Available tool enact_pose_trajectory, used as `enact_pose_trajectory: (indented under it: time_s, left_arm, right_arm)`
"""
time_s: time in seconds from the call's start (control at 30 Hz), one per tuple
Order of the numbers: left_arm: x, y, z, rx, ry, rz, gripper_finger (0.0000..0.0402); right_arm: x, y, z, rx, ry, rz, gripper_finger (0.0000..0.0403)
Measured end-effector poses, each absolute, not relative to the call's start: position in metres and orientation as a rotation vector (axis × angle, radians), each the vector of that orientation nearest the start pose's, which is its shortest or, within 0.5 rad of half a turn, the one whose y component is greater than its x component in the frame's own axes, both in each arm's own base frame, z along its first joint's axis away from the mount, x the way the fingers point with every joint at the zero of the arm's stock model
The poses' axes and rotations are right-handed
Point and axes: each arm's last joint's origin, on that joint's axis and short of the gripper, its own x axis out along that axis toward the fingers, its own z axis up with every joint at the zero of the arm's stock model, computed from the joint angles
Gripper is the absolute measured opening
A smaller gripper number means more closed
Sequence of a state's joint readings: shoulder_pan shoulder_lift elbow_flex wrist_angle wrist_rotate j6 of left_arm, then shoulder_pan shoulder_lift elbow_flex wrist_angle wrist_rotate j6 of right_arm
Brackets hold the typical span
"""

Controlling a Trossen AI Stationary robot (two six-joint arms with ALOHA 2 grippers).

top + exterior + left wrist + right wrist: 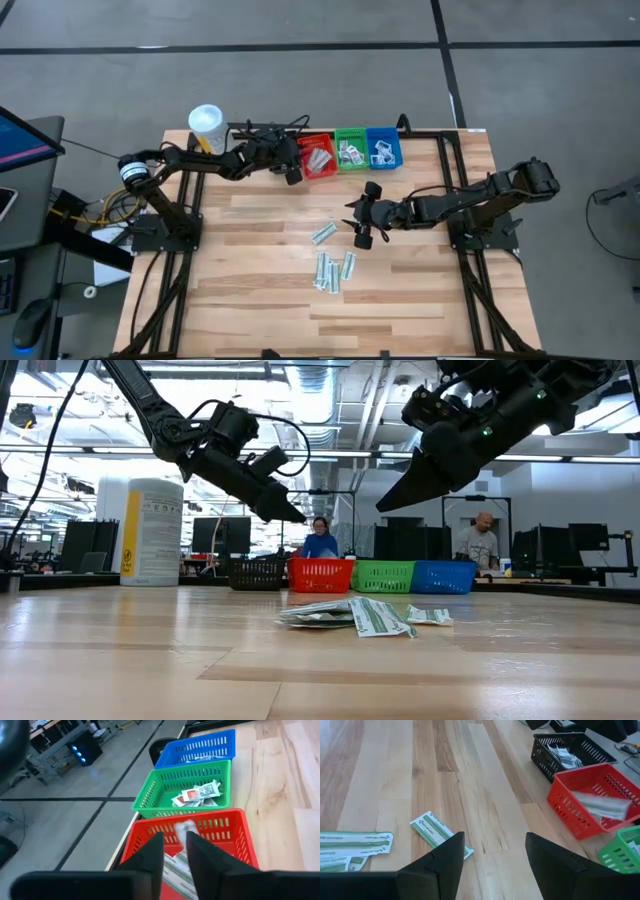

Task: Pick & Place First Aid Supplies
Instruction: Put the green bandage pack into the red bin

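Strip [440, 833] lies loose on the tabletop [380, 780] just ahead of the right gripper [492, 865], long axis skewed across its spread, empty jaws; left gripper [173, 855], jaws slightly parted, hangs over the red bin [227, 832].

Illumination is even and bright, from ceiling fixtures visible in the low view; backlight renders both arms as silhouettes. The table [260, 290] shows soft sheen, faint shadows. Above the red bin [227, 837], a falling packet [600, 806] is motion-blurred
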State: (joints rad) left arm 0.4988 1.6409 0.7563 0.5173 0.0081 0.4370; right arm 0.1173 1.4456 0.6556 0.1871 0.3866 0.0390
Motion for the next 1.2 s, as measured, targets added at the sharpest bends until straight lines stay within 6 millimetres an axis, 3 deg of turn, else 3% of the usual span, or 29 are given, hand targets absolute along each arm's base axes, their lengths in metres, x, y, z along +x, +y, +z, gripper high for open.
enact_pose_trajectory:
  time_s: [0.3,0.67,0.9,1.2]
  left_arm:
    - [0.292,0.153,0.179,0.27,0.452,0.348,0.0138]
    - [0.31,0.092,0.169,0.18,0.461,-0.129,0.0132]
    - [0.311,0.048,0.158,0.201,0.48,-0.268,0.0131]
    - [0.311,0.029,0.155,0.167,0.469,-0.302,0.0131]
  right_arm:
    - [0.278,0.03,0.179,-0.083,0.592,-0.209,0.0199]
    - [0.262,0.074,0.16,-0.019,0.647,-0.007,0.018]
    - [0.273,0.091,0.121,-0.044,0.684,0.016,0.0161]
    - [0.283,0.087,0.083,-0.001,0.776,-0.042,0.0136]
